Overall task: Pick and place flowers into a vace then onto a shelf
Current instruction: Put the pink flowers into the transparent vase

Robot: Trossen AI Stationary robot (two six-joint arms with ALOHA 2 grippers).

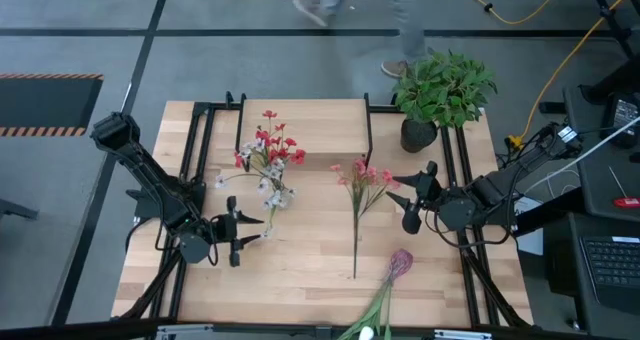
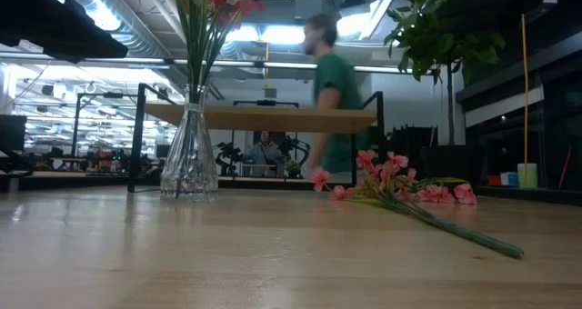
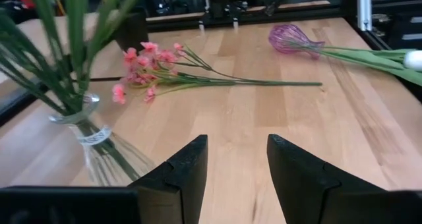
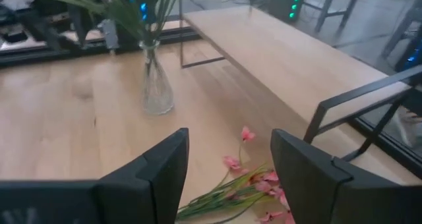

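A clear glass vase [image 1: 272,198] [image 2: 189,159] [image 4: 157,85] stands on its base on the tabletop, in front of the shelf [image 1: 310,125] [image 2: 264,118]. It holds red and white flowers [image 1: 268,152]. A pink flower stem [image 1: 358,195] [image 3: 148,62] [image 4: 250,184] lies flat mid-table. A purple bloom [image 1: 400,263] [image 3: 293,38] with green stems lies near the front edge. My left gripper [image 1: 245,235] [image 3: 237,141] hovers open, left of the vase. My right gripper [image 1: 412,200] [image 4: 231,135] hovers open, right of the pink stem.
A bushy green plant in a black pot [image 1: 440,95] stands at the table's far right corner, beside the shelf. A person [image 2: 335,91] walks past beyond the table's far edge. Bare tabletop [image 1: 300,265] lies between the grippers, toward the near edge.
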